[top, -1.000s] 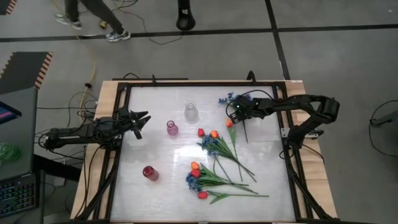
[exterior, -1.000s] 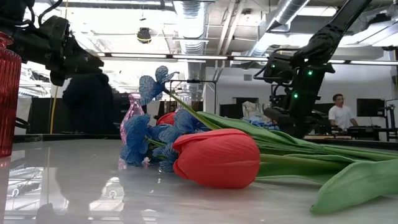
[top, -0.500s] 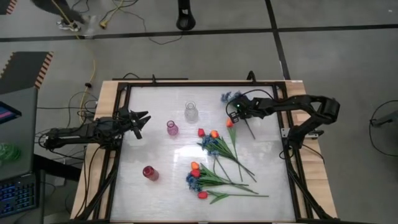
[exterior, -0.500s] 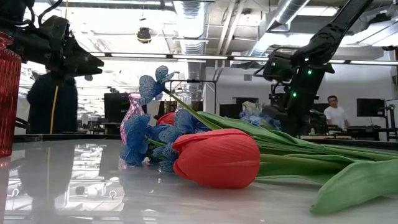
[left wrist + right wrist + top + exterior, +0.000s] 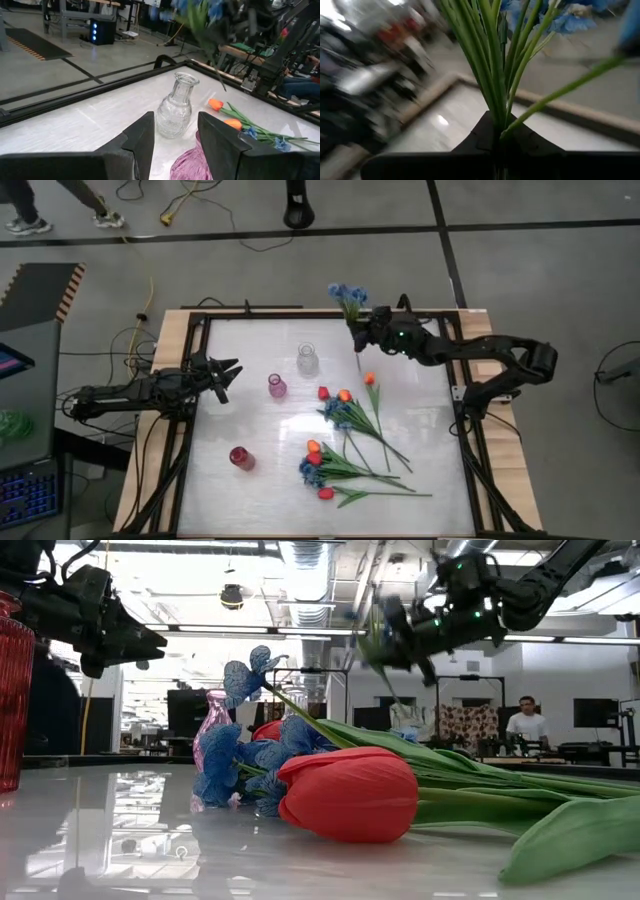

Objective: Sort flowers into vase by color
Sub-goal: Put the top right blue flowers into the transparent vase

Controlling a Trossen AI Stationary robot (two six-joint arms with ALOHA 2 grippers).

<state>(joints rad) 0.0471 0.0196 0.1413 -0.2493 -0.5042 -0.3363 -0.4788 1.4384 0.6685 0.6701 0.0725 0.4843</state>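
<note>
No readable brand, label or writing in any view.

Right gripper point(image 5: 358, 333) is up at the far edge of the table point(image 5: 250, 420), clenched on the green stems of a blue sprig point(image 5: 347, 293). Its blossoms hang out past the table frame in the high view. In the right wrist view the stems point(image 5: 492, 65) run straight out from between the dark fingers point(image 5: 485, 135); blossoms are cut off at the frame edge and the background is blurred. In the low view this gripper point(image 5: 395, 640) is smeared and the stems barely show.

Left gripper point(image 5: 228, 373) sits over the left side of the table, fingers apart, holding nothing. Its wrist view looks past both fingers point(image 5: 142, 137) at the clear vase point(image 5: 175, 107) and the pink vase point(image 5: 192, 162); the pink one is cut off and partly hidden by a finger.

On the table, high view: clear vase point(image 5: 307, 360) far centre, pink vase point(image 5: 277, 386) near it, red vase point(image 5: 241, 458) nearer the front left. All three look unfilled, though I cannot see inside them. The remaining flowers point(image 5: 350, 445) lie in a loose pile right of centre, red and orange buds and blue sprigs with stems crossing. One orange tulip point(image 5: 370, 380) lies apart, towards the right gripper.

Low view: a red tulip point(image 5: 345, 795) fills the foreground and hides most of the pile. Red vase point(image 5: 12, 690) is cut off at the edge.

A person point(image 5: 525, 725) stands in the room behind. Feet point(image 5: 60, 220) and cables point(image 5: 185, 195) show on the floor.
</note>
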